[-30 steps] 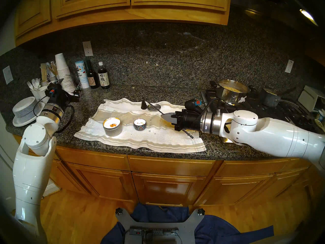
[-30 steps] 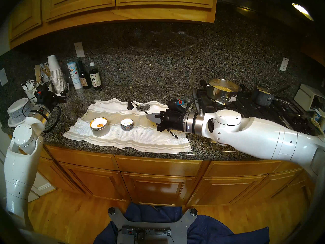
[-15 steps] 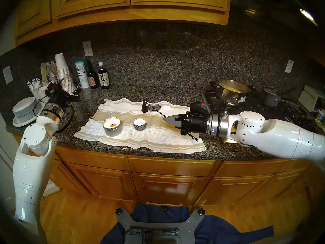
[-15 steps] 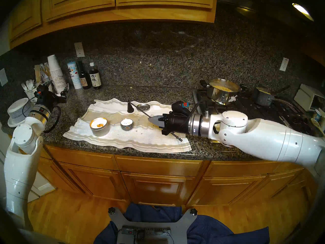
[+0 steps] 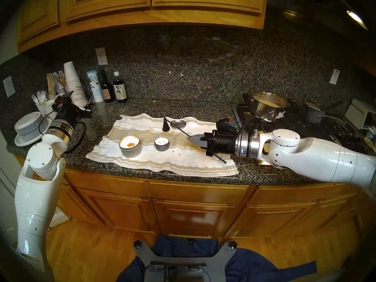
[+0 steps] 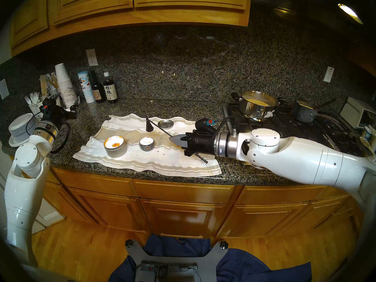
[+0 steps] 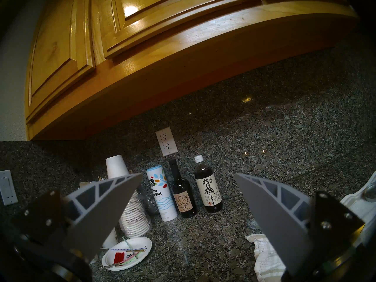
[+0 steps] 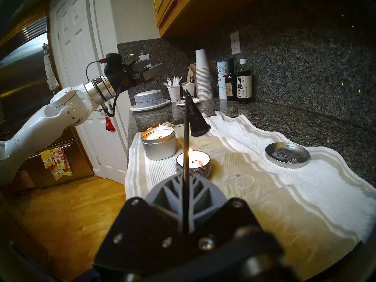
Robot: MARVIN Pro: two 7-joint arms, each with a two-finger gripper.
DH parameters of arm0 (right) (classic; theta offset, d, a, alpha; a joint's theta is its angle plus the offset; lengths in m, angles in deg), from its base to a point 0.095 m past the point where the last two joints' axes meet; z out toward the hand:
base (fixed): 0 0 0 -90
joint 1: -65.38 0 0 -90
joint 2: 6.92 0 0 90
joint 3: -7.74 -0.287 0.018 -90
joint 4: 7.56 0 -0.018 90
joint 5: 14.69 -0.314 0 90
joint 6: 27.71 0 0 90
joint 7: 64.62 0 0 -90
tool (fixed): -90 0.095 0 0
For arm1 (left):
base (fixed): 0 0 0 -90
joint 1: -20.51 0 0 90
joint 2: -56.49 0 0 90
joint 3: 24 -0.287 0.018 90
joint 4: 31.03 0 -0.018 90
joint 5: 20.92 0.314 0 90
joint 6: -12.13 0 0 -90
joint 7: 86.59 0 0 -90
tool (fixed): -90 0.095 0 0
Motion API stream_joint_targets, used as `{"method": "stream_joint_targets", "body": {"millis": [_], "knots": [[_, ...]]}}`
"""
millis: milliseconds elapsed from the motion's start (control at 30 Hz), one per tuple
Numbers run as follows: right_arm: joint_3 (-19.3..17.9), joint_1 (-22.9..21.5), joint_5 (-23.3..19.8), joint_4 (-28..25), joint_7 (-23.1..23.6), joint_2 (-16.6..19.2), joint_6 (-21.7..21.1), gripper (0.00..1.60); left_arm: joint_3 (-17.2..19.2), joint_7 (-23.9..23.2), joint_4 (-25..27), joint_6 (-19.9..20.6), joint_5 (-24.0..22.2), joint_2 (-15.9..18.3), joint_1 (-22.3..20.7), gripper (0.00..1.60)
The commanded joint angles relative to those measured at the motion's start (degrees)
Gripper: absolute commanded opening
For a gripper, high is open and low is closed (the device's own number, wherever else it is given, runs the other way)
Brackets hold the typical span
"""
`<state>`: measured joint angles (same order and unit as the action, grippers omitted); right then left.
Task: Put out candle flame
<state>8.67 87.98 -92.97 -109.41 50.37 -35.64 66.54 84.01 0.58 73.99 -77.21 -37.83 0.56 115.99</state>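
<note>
Left gripper [image 5: 81, 104]: raised over the left end of the worktop [image 5: 183, 106], fingers spread wide, nothing between them; paper plates [image 5: 28, 127], a stack of paper cups [image 5: 74, 86], a salt tube [image 5: 94, 86] and two dark bottles [image 5: 120, 88] stand close by.

White towel [image 5: 162, 161]: spread across the middle of the worktop, carrying the items below.

Large tin candle [image 5: 130, 146]: on the left part of the towel, lit; flame seen in the right wrist view.

Small patterned candle [image 5: 161, 143]: just right of the tin candle, apart from it, also lit.

Candle snuffer [image 5: 166, 125]: black cone on a long thin rod, held clear of the towel; cone behind and above the small candle, not over either flame; rod slanting down to the right.

Tin lid [image 5: 178, 123]: flat on the towel, near the cone.

Right gripper [image 5: 192, 138]: fingers closed tight on the snuffer's rod partway along, handle end poking out behind.

Steel pot [image 5: 268, 106]: on the stove [image 5: 295, 125], far right.
</note>
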Motion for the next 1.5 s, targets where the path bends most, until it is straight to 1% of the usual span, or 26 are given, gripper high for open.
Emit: {"method": "stream_joint_targets", "body": {"millis": [0, 233, 533, 800, 1467], "knots": [[-0.9, -1.4, 0.6, -0.5, -0.6, -2.0, -0.3, 0.00, 0.7, 0.0, 1.4, -0.9, 0.1, 0.7, -1.3, 1.60], [0.0, -1.5, 1.1, -1.1, -0.2, -1.6, -1.2, 0.00, 0.6, 0.1, 1.4, -1.0, 0.0, 0.8, -1.3, 1.60], [0.5, -1.6, 1.4, -2.0, -0.9, -0.8, -2.0, 0.00, 0.6, 0.2, 1.4, -1.0, -0.1, 0.9, -1.3, 1.60], [0.1, -2.0, 0.4, -3.3, -1.9, 0.1, -2.9, 0.00, 0.5, 0.3, 1.4, -1.0, -0.1, 1.0, -1.2, 1.60], [0.0, -2.6, -1.2, -4.3, -3.0, 0.5, -4.7, 0.00, 0.4, 0.6, 1.4, -1.0, -0.4, 1.3, -1.1, 1.60]]}}
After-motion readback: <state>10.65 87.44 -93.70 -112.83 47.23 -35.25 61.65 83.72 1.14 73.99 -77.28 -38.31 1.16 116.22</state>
